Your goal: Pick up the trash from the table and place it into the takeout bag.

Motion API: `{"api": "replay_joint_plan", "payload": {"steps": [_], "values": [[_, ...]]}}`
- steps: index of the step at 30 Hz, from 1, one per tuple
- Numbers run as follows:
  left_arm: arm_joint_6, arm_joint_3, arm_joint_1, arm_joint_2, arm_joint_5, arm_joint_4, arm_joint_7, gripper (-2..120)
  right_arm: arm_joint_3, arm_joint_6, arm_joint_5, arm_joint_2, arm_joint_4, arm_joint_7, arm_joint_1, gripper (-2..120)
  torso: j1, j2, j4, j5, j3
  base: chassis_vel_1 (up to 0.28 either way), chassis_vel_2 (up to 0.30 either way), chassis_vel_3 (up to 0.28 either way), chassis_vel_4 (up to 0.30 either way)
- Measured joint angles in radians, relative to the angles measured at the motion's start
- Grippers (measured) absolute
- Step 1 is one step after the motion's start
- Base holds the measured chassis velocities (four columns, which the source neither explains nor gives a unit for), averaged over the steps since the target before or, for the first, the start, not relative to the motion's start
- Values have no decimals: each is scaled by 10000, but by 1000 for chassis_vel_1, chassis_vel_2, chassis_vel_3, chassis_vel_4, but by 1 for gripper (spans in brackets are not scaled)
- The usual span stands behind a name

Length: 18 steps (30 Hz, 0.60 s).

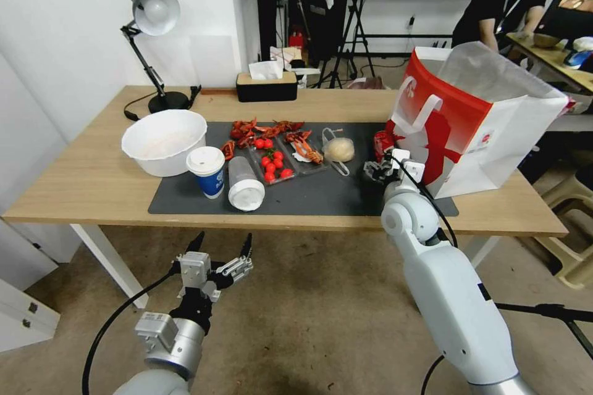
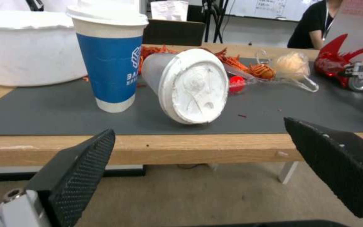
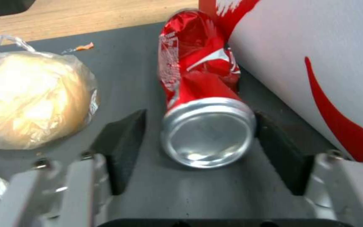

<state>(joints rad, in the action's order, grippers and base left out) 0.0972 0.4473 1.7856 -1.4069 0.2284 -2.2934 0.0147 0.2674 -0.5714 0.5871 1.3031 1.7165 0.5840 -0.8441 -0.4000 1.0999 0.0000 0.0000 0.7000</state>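
Right gripper (image 3: pixel 198 148) straddles crushed red soda can (image 3: pixel 198 94), fingers apart

Red soda can (image 3: pixel 202 94); red-and-white takeout bag (image 1: pixel 475 129); dark grey mat (image 1: pixel 321 191)

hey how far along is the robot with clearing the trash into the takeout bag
Nothing looks bagged yet. In hand: the right gripper is open around the crushed red soda can lying beside the takeout bag. Left on the table: bagged bun, upright blue-white paper cup, tipped clear cup, white bowl. The left gripper waits open in front of the table edge.
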Motion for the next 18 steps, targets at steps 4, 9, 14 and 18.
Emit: {"api": "replay_joint_plan", "payload": {"steps": [4,9,14,18], "values": [[-2,-1,9,8,0,-10,1,100,25,-23,140,-10,8,54,-3,52,0,0,0,1,0,0,0,0,0],[-63,-3,24,11,-3,-10,5,100,68,-19,266,-5,85,107,-86,51,2,1,0,-1,0,0,0,0,0],[-94,-3,38,17,-5,-17,7,100,88,17,244,-81,476,3,-356,51,1,0,1,4,1,0,0,0,0],[-138,6,57,-4,-29,-56,6,100,77,-389,626,-733,2437,-396,-1252,51,1,1,0,-1,0,0,0,0,0]]}}
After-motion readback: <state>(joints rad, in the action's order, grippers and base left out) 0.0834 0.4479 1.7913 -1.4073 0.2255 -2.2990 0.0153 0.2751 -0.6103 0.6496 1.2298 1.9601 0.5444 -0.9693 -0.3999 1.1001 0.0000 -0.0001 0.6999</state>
